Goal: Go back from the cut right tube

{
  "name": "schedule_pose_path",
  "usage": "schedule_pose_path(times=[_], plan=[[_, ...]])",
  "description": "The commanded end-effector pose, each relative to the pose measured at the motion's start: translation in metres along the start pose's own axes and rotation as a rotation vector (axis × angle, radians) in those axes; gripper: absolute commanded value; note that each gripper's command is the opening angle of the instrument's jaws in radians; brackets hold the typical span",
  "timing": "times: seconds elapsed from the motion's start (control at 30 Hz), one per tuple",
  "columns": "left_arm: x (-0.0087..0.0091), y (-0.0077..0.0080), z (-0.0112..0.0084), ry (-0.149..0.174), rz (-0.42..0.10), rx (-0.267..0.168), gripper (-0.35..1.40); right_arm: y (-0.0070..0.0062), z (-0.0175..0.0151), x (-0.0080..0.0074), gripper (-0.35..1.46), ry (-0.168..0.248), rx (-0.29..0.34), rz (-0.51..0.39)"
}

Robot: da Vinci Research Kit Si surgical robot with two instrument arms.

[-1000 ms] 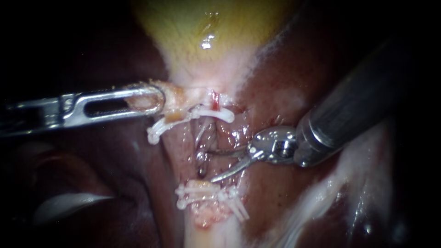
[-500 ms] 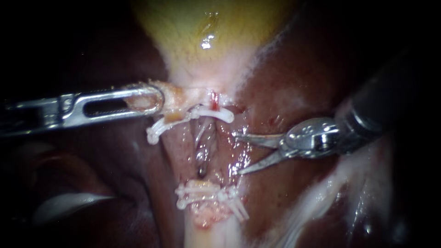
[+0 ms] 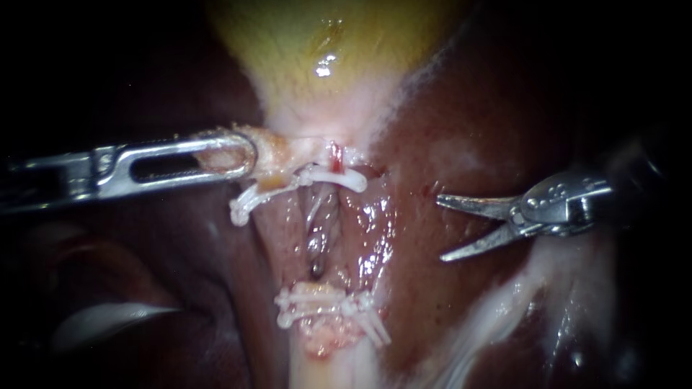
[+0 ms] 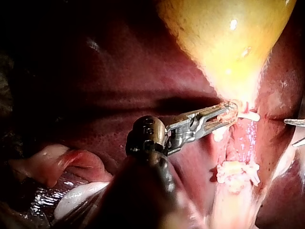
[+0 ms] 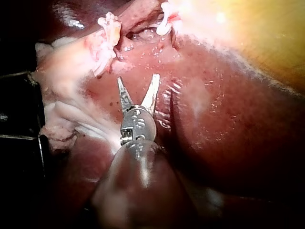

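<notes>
- R instrument [image 3: 440, 228]: jaws spread in a wide V, nothing betw them, gripping nothing. They sit over bare liver [image 3: 447, 130].
- L instrument [image 3: 245, 155]: jaws closed flat on a pale flap [image 3: 274, 157] below the gallbladder [image 3: 324, 43], flap pinched from both sides.
- Cut tube [image 3: 336, 160]: ahead of the R jaws, well apart from their tips. It's in two stumps w/ an open wet gap betw them.
- Upper stump: red end, just beside the L jaw tip, w/ white clips [image 3: 339, 178] across it.
- Lower stump [image 3: 328, 338]: pale, more clips above its raw end, further from both jaws.
- R wrist view: R instrument [image 5: 138, 77] points at that gap, clips beyond its tips, none touching.
- Handling, my read: stumps soft, wet, slippery, prob tear easily. Clips look like they could be knocked off.
- No hold needed for backing off. If one is needed, take pale tissue away from the clips, not the cut end or a clip.
- Risk: the open R tips could snag liver, so prob back out straight along the shaft.
</notes>
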Motion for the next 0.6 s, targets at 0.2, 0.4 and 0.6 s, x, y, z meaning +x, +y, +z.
schedule_pose_path(times=[0.2, 0.4, 0.6], plan=[[0.0009, 0.0012, 0.0014, -0.005, 0.006, -0.002, -0.35, 0.0, -0.0002, -0.0001, 1.45, 0.006, -0.001, 0.001], [0.0018, 0.0032, 0.0036, -0.011, 0.019, -0.005, -0.35, 0.0001, -0.0003, 0.0, 1.45, 0.011, -0.003, 0.002], [0.0031, 0.0052, 0.0064, -0.001, 0.016, -0.024, -0.35, 0.0002, -0.0005, 0.0003, 1.45, 0.017, -0.004, 0.005]])
